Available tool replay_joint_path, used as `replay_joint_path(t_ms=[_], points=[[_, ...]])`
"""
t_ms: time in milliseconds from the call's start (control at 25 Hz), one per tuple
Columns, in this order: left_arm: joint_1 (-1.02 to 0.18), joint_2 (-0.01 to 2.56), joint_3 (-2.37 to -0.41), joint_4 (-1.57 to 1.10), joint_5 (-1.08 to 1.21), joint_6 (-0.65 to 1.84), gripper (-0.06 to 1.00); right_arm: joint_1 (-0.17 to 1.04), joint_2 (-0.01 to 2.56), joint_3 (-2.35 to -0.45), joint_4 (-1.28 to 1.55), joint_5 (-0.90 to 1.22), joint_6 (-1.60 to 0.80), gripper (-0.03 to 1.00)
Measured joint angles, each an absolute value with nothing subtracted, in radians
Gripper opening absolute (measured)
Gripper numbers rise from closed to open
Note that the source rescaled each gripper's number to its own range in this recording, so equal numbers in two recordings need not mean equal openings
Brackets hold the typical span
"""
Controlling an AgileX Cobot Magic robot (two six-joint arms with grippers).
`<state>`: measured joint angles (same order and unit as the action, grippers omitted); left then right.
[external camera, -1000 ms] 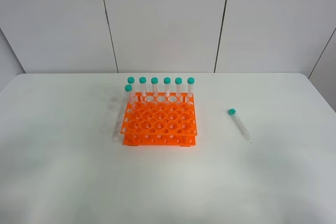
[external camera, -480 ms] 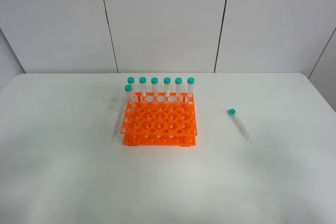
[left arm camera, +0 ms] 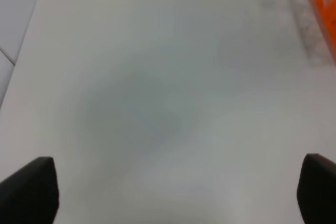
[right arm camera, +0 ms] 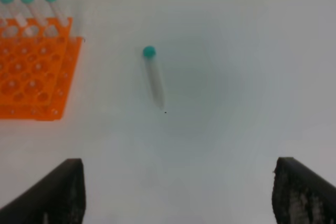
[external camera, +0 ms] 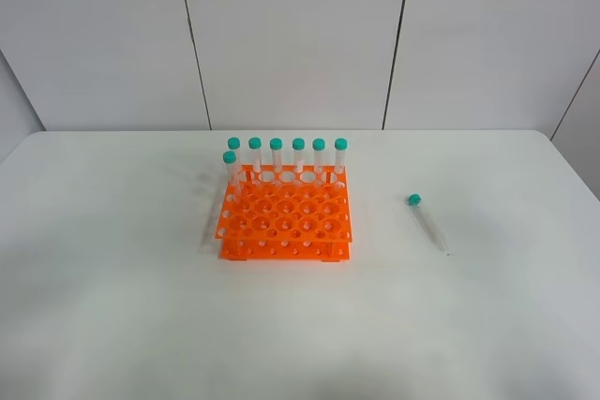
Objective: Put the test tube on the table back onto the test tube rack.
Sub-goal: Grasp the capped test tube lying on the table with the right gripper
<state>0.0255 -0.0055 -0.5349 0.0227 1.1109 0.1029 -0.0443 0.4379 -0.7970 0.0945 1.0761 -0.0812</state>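
Note:
A clear test tube point(external camera: 427, 222) with a teal cap lies flat on the white table point(external camera: 112, 306), right of the orange test tube rack point(external camera: 286, 222). The tube also shows in the right wrist view point(right arm camera: 154, 77), beside the rack point(right arm camera: 31, 72). Several capped tubes point(external camera: 287, 155) stand upright along the rack's back row. My right gripper point(right arm camera: 178, 192) is open and empty, well short of the tube. My left gripper point(left arm camera: 178, 192) is open and empty over bare table, with the rack's edge point(left arm camera: 324, 9) at the view's corner. Neither gripper shows in the exterior view.
A pale grey panelled wall point(external camera: 291, 35) stands behind the table. The table's rounded back corners and side edges show in the exterior view.

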Motion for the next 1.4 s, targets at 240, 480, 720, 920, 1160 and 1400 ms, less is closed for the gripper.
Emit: replay_joint_path(t_ms=[240, 480, 720, 920, 1160, 1400], points=[[0.026, -0.006, -0.535, 0.024, 1.083, 0.105, 1.0, -0.044, 0.663, -0.858, 0.203, 1.068, -0.189, 0.91], [0.026, -0.006, -0.535, 0.024, 1.073, 0.105, 1.0, -0.044, 0.892, -0.887, 0.26, 0.968, -0.278, 0.91], [0.026, -0.006, -0.533, 0.024, 1.073, 0.105, 1.0, -0.044, 1.106, -0.903, 0.323, 0.868, -0.355, 0.91], [0.026, -0.006, -0.518, 0.009, 1.076, 0.105, 1.0, -0.044, 1.253, -0.905, 0.334, 0.772, -0.396, 0.91], [0.026, -0.006, -0.518, 0.008, 1.076, 0.105, 1.0, -0.038, 1.416, -0.905, 0.334, 0.685, -0.42, 0.91], [0.026, -0.006, -0.518, 0.006, 1.076, 0.105, 1.0, 0.079, 1.585, -0.905, 0.289, 0.575, -0.418, 0.91]])
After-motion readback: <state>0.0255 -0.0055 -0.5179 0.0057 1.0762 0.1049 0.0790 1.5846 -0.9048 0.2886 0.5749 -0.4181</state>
